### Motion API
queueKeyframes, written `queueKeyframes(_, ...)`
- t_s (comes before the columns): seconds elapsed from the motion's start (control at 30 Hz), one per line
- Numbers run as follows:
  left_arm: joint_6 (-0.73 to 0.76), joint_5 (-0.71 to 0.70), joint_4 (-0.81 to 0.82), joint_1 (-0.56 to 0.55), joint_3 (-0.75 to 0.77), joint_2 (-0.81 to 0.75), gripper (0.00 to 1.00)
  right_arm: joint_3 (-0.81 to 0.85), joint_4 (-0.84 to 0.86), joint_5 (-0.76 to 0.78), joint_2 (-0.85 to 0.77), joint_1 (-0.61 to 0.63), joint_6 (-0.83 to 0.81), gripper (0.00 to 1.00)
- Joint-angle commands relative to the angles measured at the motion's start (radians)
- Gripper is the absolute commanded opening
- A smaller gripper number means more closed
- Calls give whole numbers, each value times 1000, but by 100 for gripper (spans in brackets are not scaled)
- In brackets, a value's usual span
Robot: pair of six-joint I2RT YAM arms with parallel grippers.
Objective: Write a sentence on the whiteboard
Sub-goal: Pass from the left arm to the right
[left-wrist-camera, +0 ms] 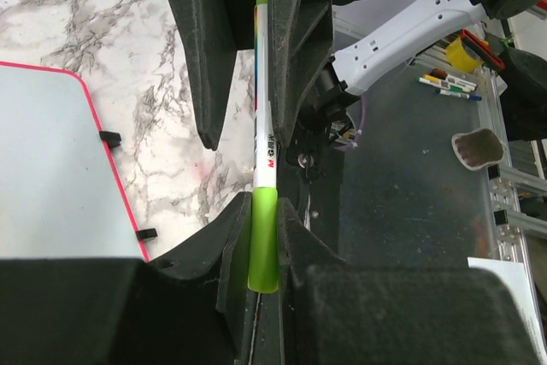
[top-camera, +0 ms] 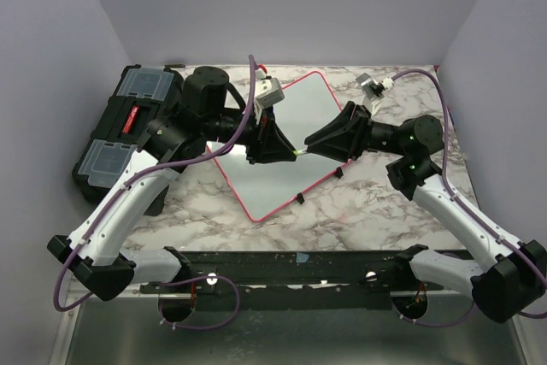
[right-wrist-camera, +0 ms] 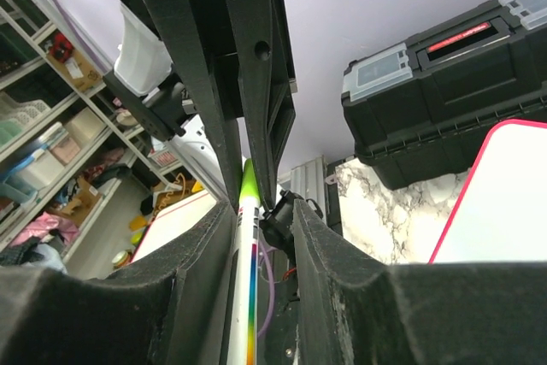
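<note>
The whiteboard (top-camera: 273, 185) lies tilted on the marble table, white with a red-pink rim. It also shows at the left of the left wrist view (left-wrist-camera: 51, 168) and at the right of the right wrist view (right-wrist-camera: 504, 203). No sentence shows on the bare parts in view. Above it, the two grippers meet tip to tip around a green-capped marker (top-camera: 298, 152). My left gripper (left-wrist-camera: 263, 211) is shut on the marker's green cap (left-wrist-camera: 263, 245). My right gripper (right-wrist-camera: 261, 211) stands open around the white barrel (right-wrist-camera: 248, 279), which rests against one finger with a gap to the other.
A black toolbox (top-camera: 120, 126) with clear lid compartments stands at the back left, beside the board. Small black clips (top-camera: 301, 200) sit on the board's near rim. Purple walls close in three sides.
</note>
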Motion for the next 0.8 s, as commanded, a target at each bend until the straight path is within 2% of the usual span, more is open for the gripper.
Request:
queueKeyframes(0.0,26,12,-25,1,18,-23,0,41,-14,-60,7,7,-9,39)
queueKeyframes(0.33,38,18,-45,2,44,-2,0,92,-197,-67,19,64,-148,39)
queueKeyframes(0.53,48,14,-55,0,44,1,0,92,-212,-50,16,67,-164,38)
queueKeyframes(0.77,53,12,-54,1,42,1,0,92,-207,-51,22,70,-160,33)
